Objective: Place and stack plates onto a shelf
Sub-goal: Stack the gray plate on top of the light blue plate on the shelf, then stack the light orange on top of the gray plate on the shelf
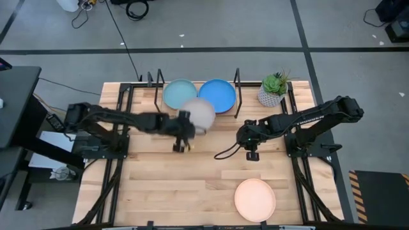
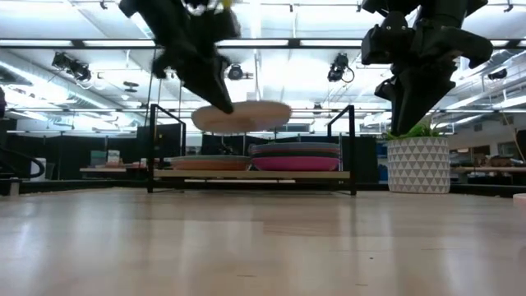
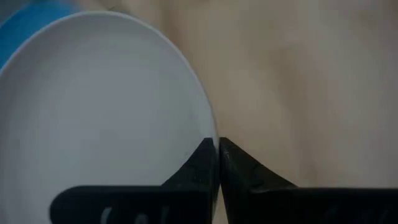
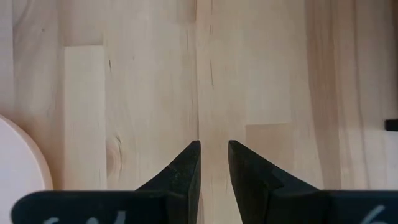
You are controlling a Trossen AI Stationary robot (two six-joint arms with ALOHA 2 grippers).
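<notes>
Fingers of the left gripper (image 3: 217,163) pinch the rim of the grey plate (image 1: 199,114), holding it in the air just in front of the shelf (image 2: 251,174), above the two stacks there. Right gripper (image 4: 214,163) hovers over bare table (image 1: 192,185), fingers slightly parted, nothing between them. Peach plate (image 1: 255,199) sits near the front edge.

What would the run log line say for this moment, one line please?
left gripper: shut on grey plate, lifted by shelf | right gripper: empty, over table | peach plate: near edge
</notes>
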